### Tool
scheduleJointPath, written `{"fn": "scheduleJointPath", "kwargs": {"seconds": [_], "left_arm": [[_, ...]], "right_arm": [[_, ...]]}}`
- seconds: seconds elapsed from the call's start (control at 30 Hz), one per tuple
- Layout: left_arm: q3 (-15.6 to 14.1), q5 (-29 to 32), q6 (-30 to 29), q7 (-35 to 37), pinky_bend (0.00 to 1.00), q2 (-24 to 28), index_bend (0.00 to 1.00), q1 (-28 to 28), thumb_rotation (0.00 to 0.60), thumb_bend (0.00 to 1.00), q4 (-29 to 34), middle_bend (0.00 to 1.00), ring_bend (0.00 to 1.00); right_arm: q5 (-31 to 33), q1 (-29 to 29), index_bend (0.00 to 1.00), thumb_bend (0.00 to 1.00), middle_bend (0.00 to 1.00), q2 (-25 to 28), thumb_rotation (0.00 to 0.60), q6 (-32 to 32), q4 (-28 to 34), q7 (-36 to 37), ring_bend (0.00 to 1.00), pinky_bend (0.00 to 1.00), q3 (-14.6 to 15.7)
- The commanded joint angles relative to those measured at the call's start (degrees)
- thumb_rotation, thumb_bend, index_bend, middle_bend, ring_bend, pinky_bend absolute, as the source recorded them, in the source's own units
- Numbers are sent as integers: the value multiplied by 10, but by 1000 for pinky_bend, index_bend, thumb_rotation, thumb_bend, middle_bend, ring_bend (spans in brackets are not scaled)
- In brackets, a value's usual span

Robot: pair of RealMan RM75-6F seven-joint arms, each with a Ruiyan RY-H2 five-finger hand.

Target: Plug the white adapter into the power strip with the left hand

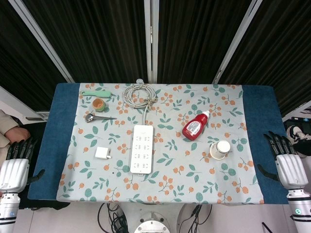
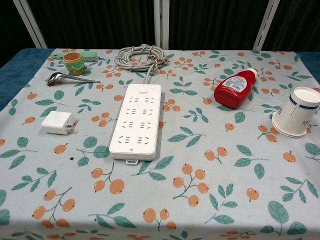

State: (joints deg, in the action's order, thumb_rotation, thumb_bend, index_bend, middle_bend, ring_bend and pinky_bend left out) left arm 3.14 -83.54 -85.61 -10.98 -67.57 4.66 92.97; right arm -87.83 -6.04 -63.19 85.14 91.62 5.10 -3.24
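left hand [image 1: 16,165] sits open off the table edge, holding nothing; white adapter [image 1: 103,153] lies beside the power strip [image 1: 142,148].

Before me stands a table [image 1: 48,145] with a dark blue top, most of it under a pale cloth [image 1: 194,184] printed with green leaves and orange berries; behind it hang black pleated curtains [image 1: 97,34], crossed by slanting white rails [image 1: 41,39] and one upright white post [image 1: 154,39]; light falls evenly from above; grey floor [image 1: 82,218] shows at the near edge, with black cables [image 1: 114,221] looping below.
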Motion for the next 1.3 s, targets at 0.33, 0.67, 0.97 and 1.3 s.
{"fn": "scheduleJointPath", "kwargs": {"seconds": [0.33,0.67,0.97,1.3], "left_arm": [[1,-7,19,-1,0,5,39,16,600,158,6,0,0],[13,-30,132,30,0,-3,135,104,600,158,0,85,0],[6,14,246,4,22,-62,252,166,600,159,-40,208,90],[-3,12,220,7,36,-118,278,165,600,159,-88,234,90]], "right_arm": [[-5,10,0,159,0,9,600,25,6,0,0,0,-7],[-26,8,0,160,0,25,600,39,14,-6,0,0,-12],[-14,7,0,159,0,15,600,24,5,5,0,0,-9],[-12,7,0,159,0,12,600,21,6,0,0,0,-9]]}}
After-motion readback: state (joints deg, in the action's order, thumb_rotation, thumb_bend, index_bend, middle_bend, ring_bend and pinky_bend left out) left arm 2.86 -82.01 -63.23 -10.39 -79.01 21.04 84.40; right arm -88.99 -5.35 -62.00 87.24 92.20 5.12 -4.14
